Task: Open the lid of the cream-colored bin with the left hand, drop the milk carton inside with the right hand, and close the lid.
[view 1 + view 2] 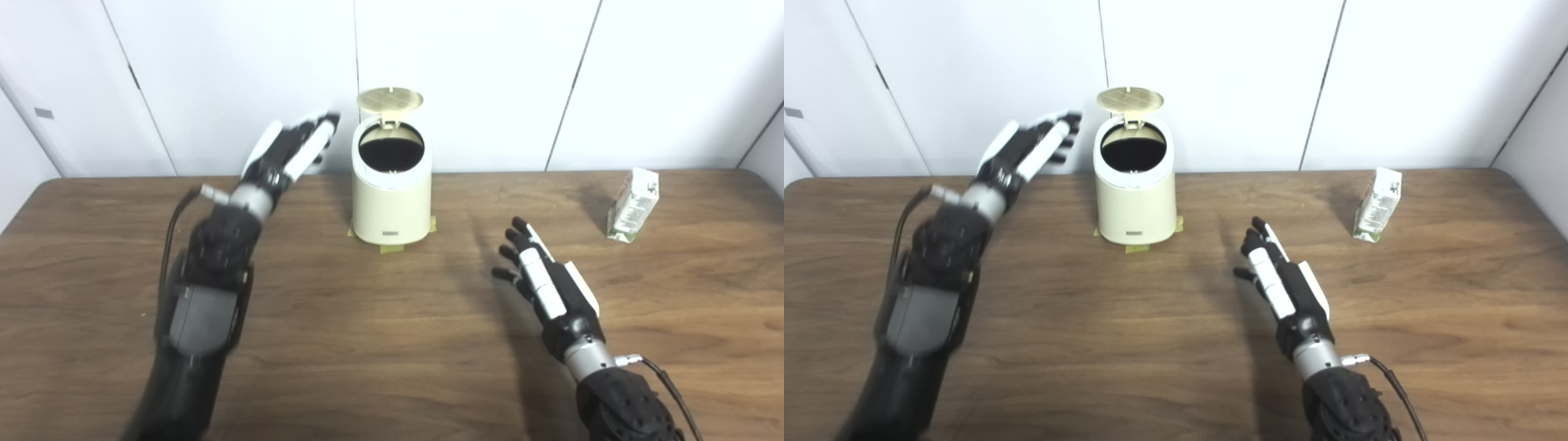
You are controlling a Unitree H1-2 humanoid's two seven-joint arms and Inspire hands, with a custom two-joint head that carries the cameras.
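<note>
The cream-colored bin stands at the back middle of the table, on tape marks. Its round lid is tipped up on its rear hinge, and the dark inside shows. My left hand is raised to the left of the bin at rim height, open, fingers stretched out, apart from the bin and a little blurred. A white and green milk carton stands upright at the back right of the table. My right hand hovers low over the table, open and empty, well short of the carton and left of it.
The brown wooden table runs up to a white panelled wall just behind the bin. Both forearms come in from the bottom edge, with a thin cable at each wrist.
</note>
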